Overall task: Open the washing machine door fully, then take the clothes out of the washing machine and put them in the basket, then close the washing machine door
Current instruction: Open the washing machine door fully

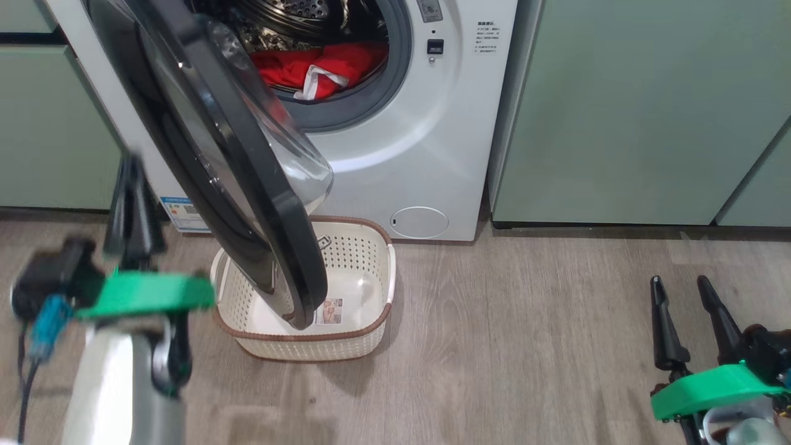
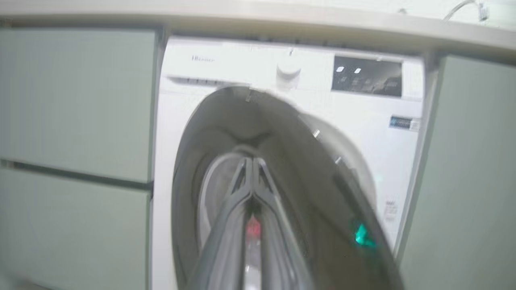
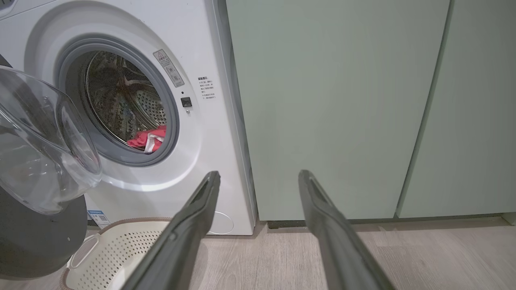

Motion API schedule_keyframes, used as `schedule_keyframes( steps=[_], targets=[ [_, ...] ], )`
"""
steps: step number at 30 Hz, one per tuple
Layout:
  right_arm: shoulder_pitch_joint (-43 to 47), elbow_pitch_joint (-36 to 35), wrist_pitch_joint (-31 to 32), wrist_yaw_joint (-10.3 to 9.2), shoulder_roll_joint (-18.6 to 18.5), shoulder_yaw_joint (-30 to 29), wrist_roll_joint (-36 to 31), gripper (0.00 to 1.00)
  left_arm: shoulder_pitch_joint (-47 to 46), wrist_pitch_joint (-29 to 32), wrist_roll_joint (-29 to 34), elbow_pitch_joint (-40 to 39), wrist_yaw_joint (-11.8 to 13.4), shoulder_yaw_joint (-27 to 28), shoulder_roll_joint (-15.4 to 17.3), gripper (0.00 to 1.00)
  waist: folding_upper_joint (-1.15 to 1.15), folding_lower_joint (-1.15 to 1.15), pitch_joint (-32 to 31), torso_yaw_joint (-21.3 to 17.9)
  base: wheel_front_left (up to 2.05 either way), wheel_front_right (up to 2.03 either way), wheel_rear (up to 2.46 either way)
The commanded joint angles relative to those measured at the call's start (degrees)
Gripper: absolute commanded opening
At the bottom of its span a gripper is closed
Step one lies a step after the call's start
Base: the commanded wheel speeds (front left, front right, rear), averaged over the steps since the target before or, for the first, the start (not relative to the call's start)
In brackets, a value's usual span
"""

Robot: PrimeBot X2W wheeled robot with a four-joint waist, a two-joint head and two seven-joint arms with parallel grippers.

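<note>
The washing machine (image 1: 420, 142) stands with its door (image 1: 247, 185) swung partway out over the basket (image 1: 364, 272), which sits on the floor in front of it. Red clothes (image 1: 321, 68) with white trim lie at the drum's front lip. My left gripper (image 1: 131, 167), blurred, is left of the door; in the left wrist view my left gripper (image 2: 252, 161) is shut on nothing and points at the door's (image 2: 314, 181) dark outer face. My right gripper (image 1: 680, 283) hangs open over the floor at the right. The right wrist view shows my right gripper (image 3: 258, 177), the clothes (image 3: 147, 139) and the basket (image 3: 117, 249).
Pale green cabinets (image 1: 618, 111) flank the machine on both sides. Wood-look floor (image 1: 525, 346) stretches between the basket and my right gripper. The door's clear glass bowl (image 3: 40, 153) bulges toward the drum opening, above the basket.
</note>
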Motion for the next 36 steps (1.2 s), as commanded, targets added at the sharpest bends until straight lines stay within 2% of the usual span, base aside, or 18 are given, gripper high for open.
schedule_keyframes(
  steps=[1, 6, 12, 17, 21, 27, 28, 36],
  targets=[
    [-0.80, -1.38, -0.53, 0.37, -0.51, 0.82, -0.17, 1.00, -4.60, 0.92, -0.33, -4.56, 0.58, -0.23, 0.75, 0.00, 0.00, 0.00, 0.00, 0.01, 0.00, 0.00, 0.00],
    [-0.86, -1.21, -0.53, 0.37, -0.44, 1.19, -0.05, 1.00, -10.00, 5.93, -0.35, -13.36, 2.08, -8.58, 0.75, 0.00, 0.00, 0.00, 0.13, -0.25, 0.00, 0.00, 0.00],
    [-1.07, -1.10, -0.53, 0.37, -0.49, 1.73, 0.23, 1.00, -13.20, 10.35, -2.49, -18.41, 4.37, -24.71, 0.75, 0.00, 0.00, 0.00, 0.55, -0.82, 0.00, 0.00, 0.00],
    [-1.56, -1.05, -0.53, 0.37, -0.67, 2.07, 0.37, 1.00, -14.27, 10.60, -5.39, -16.00, 6.52, -38.50, 0.75, 0.00, 0.00, 0.00, 1.27, -1.37, 0.00, 0.00, 0.00],
    [-1.92, -1.17, -0.53, 0.37, -0.75, 2.33, 0.44, 1.00, -13.69, 8.90, -6.06, -9.77, 8.11, -45.58, 0.75, 0.00, 0.00, 0.00, 1.88, -1.98, 0.00, 0.00, 0.00],
    [-1.93, -1.27, -0.53, 0.37, -1.11, 2.24, 0.48, 1.00, -10.98, 4.65, -10.01, 4.59, 9.57, -48.52, 0.75, 0.00, 0.00, 0.00, 2.67, -2.65, 0.00, 0.00, 0.00],
    [-1.93, -1.27, -0.53, 0.37, -1.11, 2.24, 0.48, 1.00, -10.98, 4.65, -10.01, 4.59, 9.57, -48.52, 0.75, 0.00, 0.00, 0.00, 2.67, -2.65, 0.00, 0.00, 0.00],
    [-2.01, -1.22, -0.53, 0.37, -1.61, 2.23, 0.44, 1.00, -11.21, 0.22, -13.00, 20.86, 12.56, -45.47, 0.75, 0.00, 0.00, 0.00, 3.35, -2.60, 0.00, 0.00, 0.00]
  ],
)
